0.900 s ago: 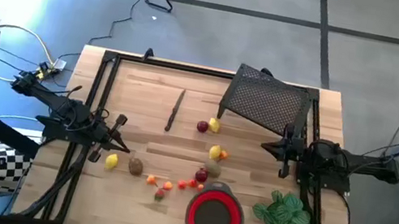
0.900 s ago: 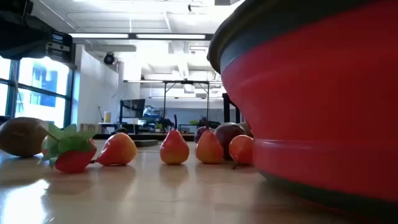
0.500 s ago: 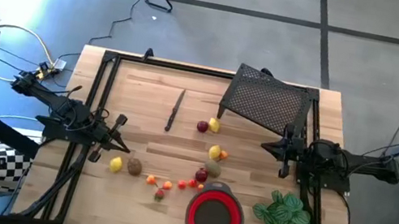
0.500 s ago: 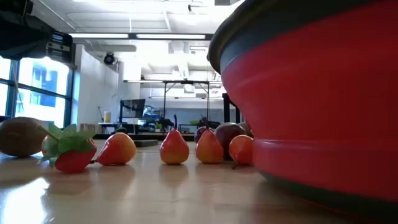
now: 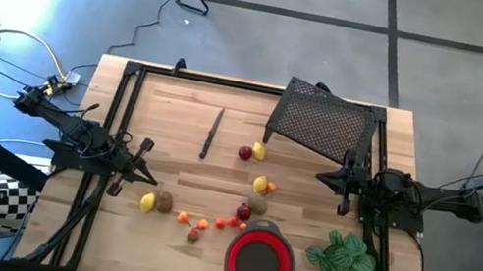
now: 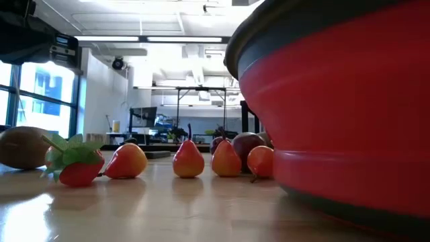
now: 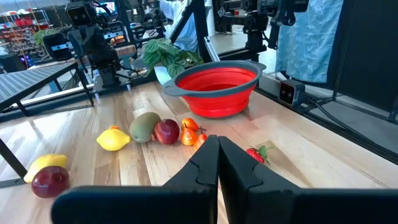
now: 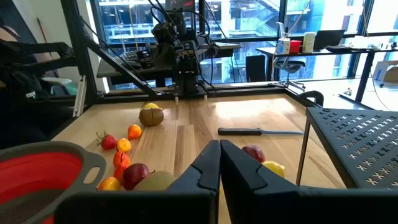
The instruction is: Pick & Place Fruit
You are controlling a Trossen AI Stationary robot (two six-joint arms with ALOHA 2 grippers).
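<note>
**Both arms at rest beside scattered fruit on the worktop**

Overhead, the left gripper [image 5: 146, 179] rests at the left side of the wooden worktop [image 5: 175, 114], its fingers pressed together on nothing. The right gripper [image 5: 322, 177] sits at the right side, likewise closed and empty.

The fruit [image 5: 248, 209] lies loose on the worktop between the two arms. A yellow piece [image 5: 147, 203] touches a brown piece [image 5: 164, 203] just beside the left gripper's tip. A row of small orange and red pieces [image 5: 206, 222] runs from there toward the red bowl [image 5: 259, 261], which stands at the near edge with nothing in it. A dark red piece [image 5: 244, 213] and a greenish-brown piece [image 5: 257, 203] lie just beyond the bowl's rim. Farther off, a red and yellow pair [image 5: 252, 151] lies near the middle.

A thin dark knife [image 5: 212, 133] lies toward the far left. A black mesh stand [image 5: 322, 122] sits tilted at the far right, and a green leafy plant [image 5: 341, 261] lies right of the bowl.
</note>
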